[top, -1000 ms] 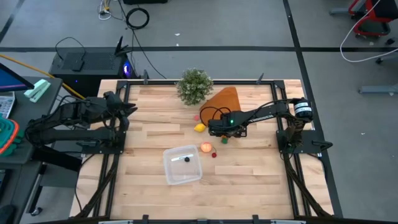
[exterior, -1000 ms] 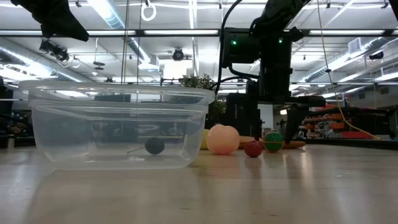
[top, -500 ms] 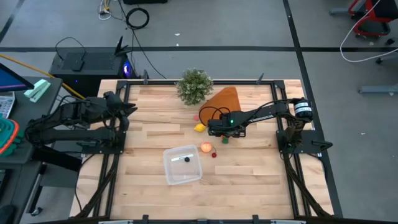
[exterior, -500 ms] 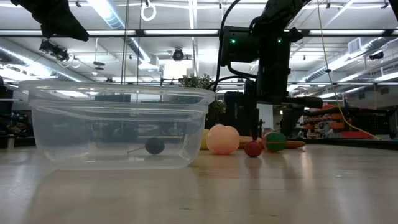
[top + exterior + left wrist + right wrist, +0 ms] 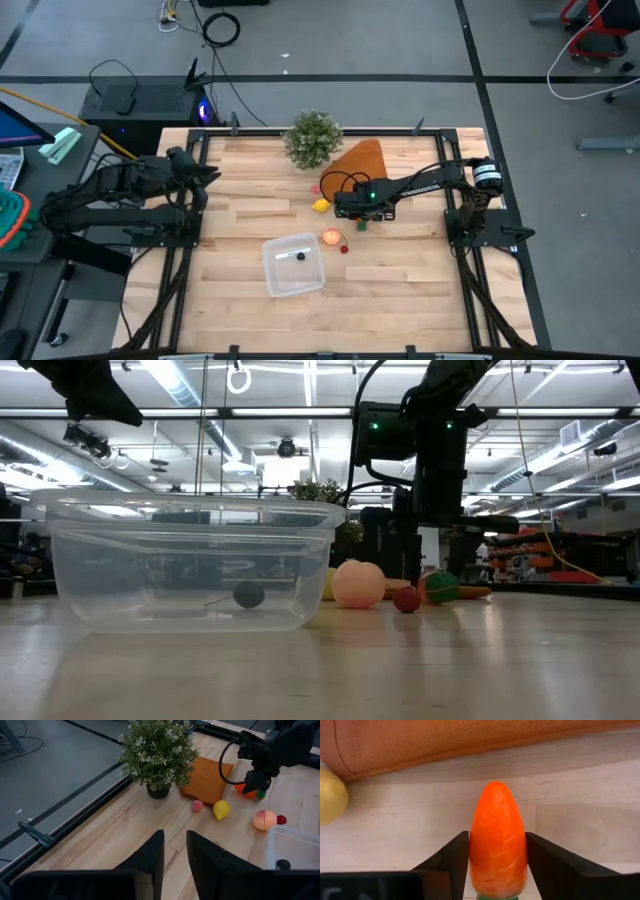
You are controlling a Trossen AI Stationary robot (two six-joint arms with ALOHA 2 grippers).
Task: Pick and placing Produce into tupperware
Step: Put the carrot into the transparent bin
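Carrot (image 5: 498,840) flush between end effector (image 5: 498,857) fingers

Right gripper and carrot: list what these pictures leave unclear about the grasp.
- Carrot, right wrist view: green top cut off by the picture's bottom edge.
- Right gripper: fingers flank the carrot, but firm contact cannot be told.
- High view: right gripper covers the carrot; too small to read.
- Low view: carrot's green end shows, its body mostly hidden behind that end; lifted or resting, unclear.
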